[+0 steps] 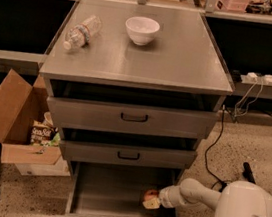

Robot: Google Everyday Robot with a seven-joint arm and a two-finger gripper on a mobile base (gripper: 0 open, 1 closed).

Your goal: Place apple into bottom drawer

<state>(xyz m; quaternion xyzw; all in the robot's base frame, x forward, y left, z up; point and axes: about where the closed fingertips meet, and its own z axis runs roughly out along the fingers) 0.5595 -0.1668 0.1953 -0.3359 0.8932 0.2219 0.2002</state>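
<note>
The bottom drawer [99,191] of the grey cabinet is pulled open and shows its plain grey inside. The small red-orange apple [150,195] is inside the drawer at its right side, low near the floor of the drawer. My gripper [151,199] reaches in from the right on a white arm and is at the apple, its light-coloured fingers [151,203] against it. I cannot tell whether the apple rests on the drawer floor.
A white bowl [142,29] and a plastic bottle [81,32] lying on its side are on the cabinet top. The two upper drawers [133,117] stand slightly out. An open cardboard box [11,118] sits on the floor at left. Cables [219,142] run at right.
</note>
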